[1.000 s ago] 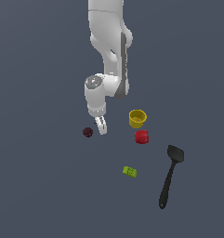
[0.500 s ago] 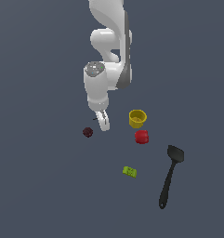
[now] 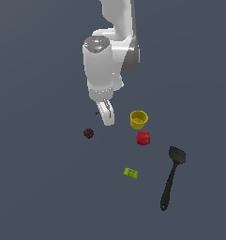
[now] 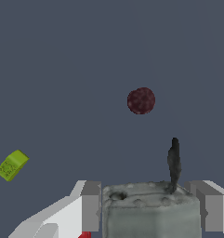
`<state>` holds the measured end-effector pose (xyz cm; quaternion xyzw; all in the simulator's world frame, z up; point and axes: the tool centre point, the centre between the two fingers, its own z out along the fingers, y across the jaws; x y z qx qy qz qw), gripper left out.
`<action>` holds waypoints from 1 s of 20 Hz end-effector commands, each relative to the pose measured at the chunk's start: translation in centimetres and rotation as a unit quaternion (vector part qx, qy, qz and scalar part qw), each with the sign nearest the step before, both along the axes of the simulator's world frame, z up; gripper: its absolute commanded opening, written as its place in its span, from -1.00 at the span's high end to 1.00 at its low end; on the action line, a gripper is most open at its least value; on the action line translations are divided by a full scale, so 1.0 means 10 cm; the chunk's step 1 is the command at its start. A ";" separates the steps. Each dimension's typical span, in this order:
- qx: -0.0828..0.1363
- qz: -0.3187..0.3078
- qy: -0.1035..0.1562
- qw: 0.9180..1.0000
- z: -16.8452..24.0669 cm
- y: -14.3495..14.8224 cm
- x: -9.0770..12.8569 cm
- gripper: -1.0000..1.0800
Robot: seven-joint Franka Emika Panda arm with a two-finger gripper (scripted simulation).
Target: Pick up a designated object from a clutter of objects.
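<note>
Wrist view shows me the gripper (image 4: 150, 207) closed on the pale grey-white piece (image 4: 150, 211), its thin dark stem (image 4: 174, 162) sticking out; I think it is lifted, though contact with the table (image 3: 39, 187) is hard to judge. Dark maroon ball (image 4: 141, 100) and lime-green block (image 4: 11, 165) lie beyond.

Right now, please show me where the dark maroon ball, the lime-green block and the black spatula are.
dark maroon ball (image 3: 88, 133), exterior view, centre of the ball.
lime-green block (image 3: 130, 173), exterior view, middle of its top face.
black spatula (image 3: 170, 180), exterior view, middle of the handle.
</note>
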<state>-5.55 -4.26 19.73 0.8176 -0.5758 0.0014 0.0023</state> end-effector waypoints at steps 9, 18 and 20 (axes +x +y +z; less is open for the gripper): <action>0.001 0.001 0.000 1.000 0.94 0.19 0.33 1.00; 0.002 0.002 0.000 1.000 1.47 0.31 0.54 1.00; 0.003 0.002 0.000 1.000 1.53 0.32 0.57 1.00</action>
